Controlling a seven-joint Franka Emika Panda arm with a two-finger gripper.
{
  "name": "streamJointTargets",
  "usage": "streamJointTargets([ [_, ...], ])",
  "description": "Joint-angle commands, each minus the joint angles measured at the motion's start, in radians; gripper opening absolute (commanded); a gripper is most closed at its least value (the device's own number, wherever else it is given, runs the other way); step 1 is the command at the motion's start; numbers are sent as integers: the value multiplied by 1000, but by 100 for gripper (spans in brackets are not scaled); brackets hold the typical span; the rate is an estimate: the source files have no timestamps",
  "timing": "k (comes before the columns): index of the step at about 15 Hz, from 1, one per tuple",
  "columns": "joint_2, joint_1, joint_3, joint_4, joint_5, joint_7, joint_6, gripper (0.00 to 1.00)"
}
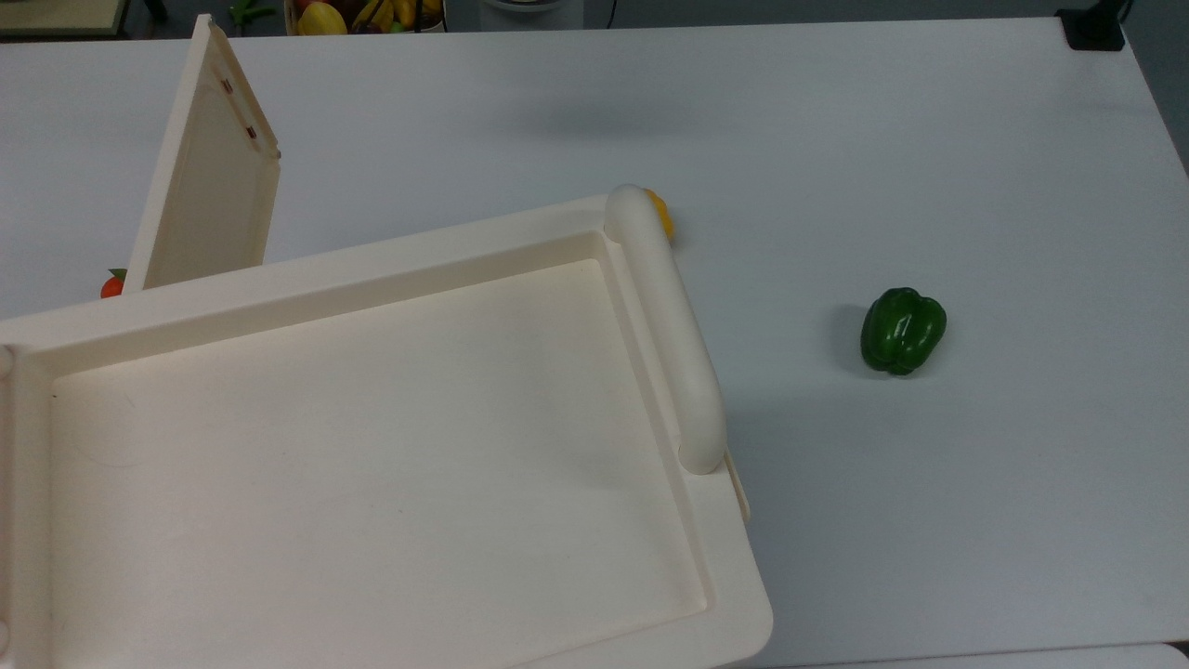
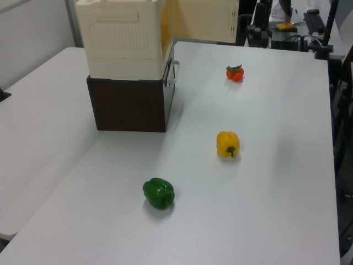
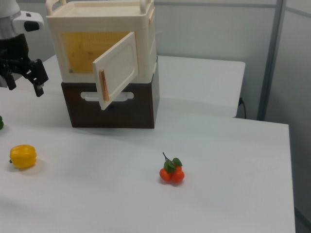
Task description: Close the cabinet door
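Cabinet door [image 3: 116, 68] hangs ajar off the cabinet [image 3: 102, 36] front, swung outward. Gripper [image 3: 23, 80] hovers high over the table, out in front of the cabinet, at the right view's left, fingers spread, holding nothing.

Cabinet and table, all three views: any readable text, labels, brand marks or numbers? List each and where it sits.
None readable. The cabinet, its open cabinet door, the dark base, the table and the gripper carry no legible words, numbers or logos.
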Motion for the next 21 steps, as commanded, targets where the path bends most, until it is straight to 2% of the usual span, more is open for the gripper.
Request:
streamJointTargets([
  [1,-13,6,-12,-10,4,-12,20,100],
  [6,-13,3,-18,-9,7,-19,21,100],
  [8,-16,1,-18,-9,10,-17,21,93],
  [10,-18,1,-18,-9,13,-19,21,74],
  [15,-15,0,-18,4,33,-8,24,14],
  [16,-16,0,-19,4,46,-11,24,5],
  [17,-15,0,-19,4,47,-9,24,0],
  [21,-18,-3,-19,5,48,-15,20,0],
])
